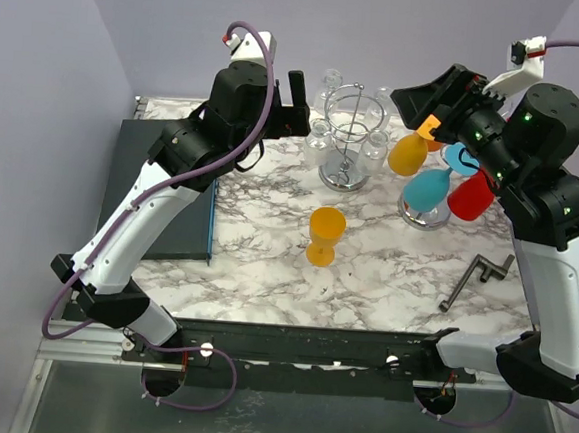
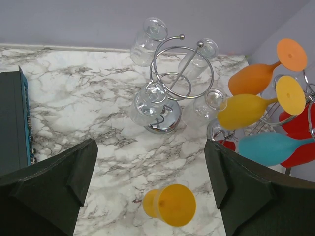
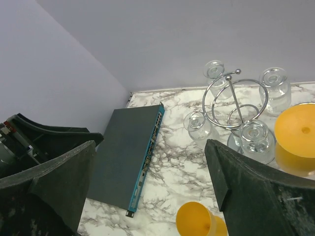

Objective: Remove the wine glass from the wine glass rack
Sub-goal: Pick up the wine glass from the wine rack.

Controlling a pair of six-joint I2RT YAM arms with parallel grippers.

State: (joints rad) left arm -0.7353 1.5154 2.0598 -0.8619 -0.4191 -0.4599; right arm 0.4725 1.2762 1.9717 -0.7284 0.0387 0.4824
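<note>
A chrome wire rack (image 1: 350, 146) is standing toward the back of the marble surface (image 1: 265, 275), with clear glasses (image 1: 319, 136) hanging upside down around it. Just right of that wire rack, a second rack (image 1: 426, 218) is carrying the coloured wine glasses: an orange glass, a yellow glass (image 1: 407, 154), a blue glass (image 1: 429, 187) and a red glass (image 1: 470, 196), all hanging by their feet with bowls tilting outward.

The right tool (image 1: 407, 97) is hovering above and right of the wire rack, close over the yellow glass. Its jaws are gaping wide and gripping nothing. The left tool (image 1: 297, 99) is hanging just left of the wire rack, likewise spread wide and empty.

A lone goblet (image 1: 325, 234), also yellow, is standing upright in front of the wire rack, apart from it. A dark flat box (image 1: 166, 187) is lying well to its left, and a metal crank (image 1: 475, 279) is lying to its front right.
</note>
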